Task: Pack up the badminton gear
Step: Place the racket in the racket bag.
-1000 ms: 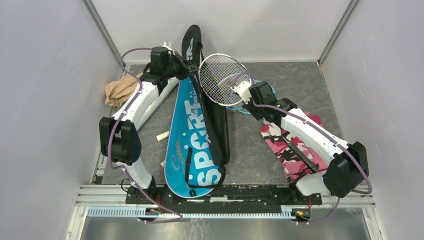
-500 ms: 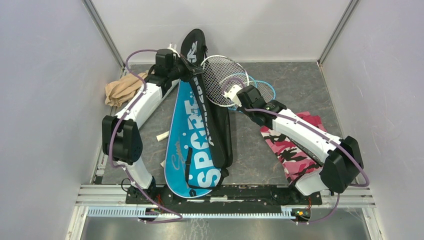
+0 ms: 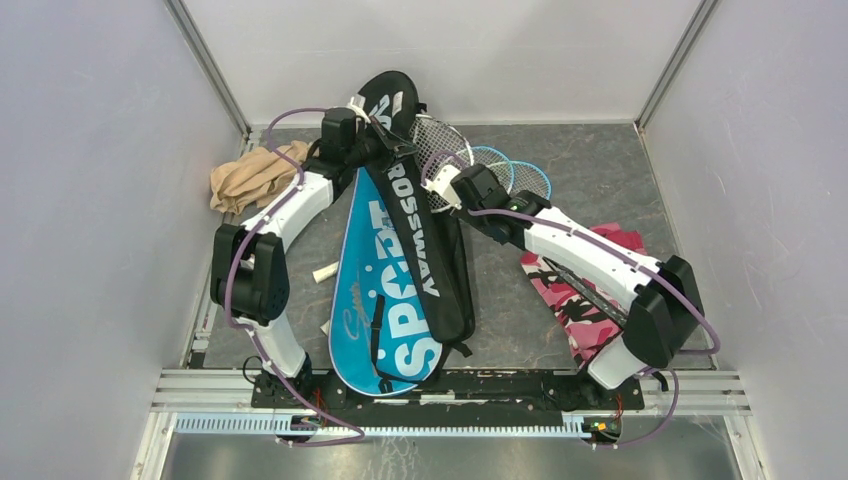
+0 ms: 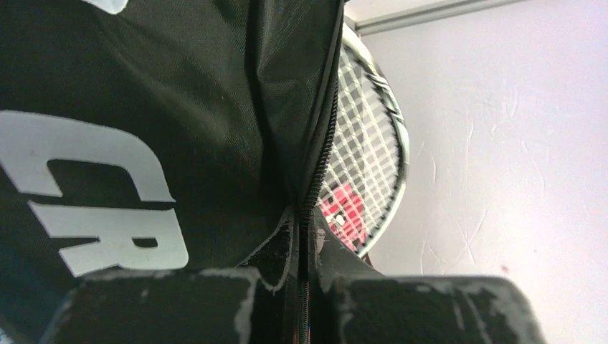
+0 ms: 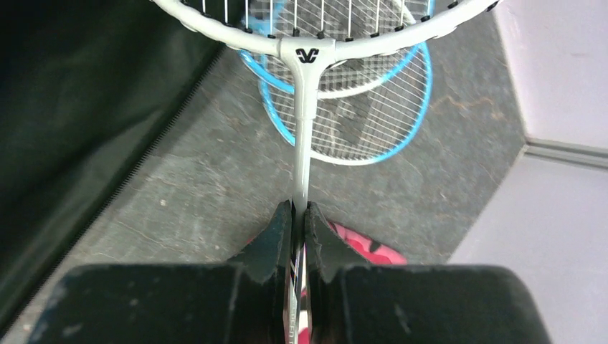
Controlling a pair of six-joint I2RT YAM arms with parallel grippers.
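Since a second ago the silver racket [image 5: 304, 122] has swung left. Its head showed whole over the right edge of the black CROSSWAY cover [image 3: 415, 250] and now sits at the cover's raised far end, partly hidden behind it. The right arm has followed it leftward. The cover has turned so that more of its white lettering faces up. The blue rackets [image 3: 520, 178] that the silver head was masking now show on the table [image 3: 500, 300].

We see the right gripper [image 5: 300, 215] clamped on the silver racket's thin shaft, its jaws pinched tight on either side. The left gripper [image 4: 304, 229] is closed on the zip edge of the black cover and holds that end up off the table. In the left wrist view the silver racket's strings, with the pink cloth seen through them, show just beyond that edge. Whether the head is inside the cover or only behind it, we cannot tell.

The black cover lies slantwise across the blue SPORT cover [image 3: 352, 262], which lies flat with its wide end towards the arm bases. A small white piece [image 3: 325, 272] lies on the table just left of the blue cover. A tan cloth [image 3: 245, 178] is bundled at the far left beside the left arm, and a pink camouflage cloth [image 3: 556, 283] lies under the right arm.
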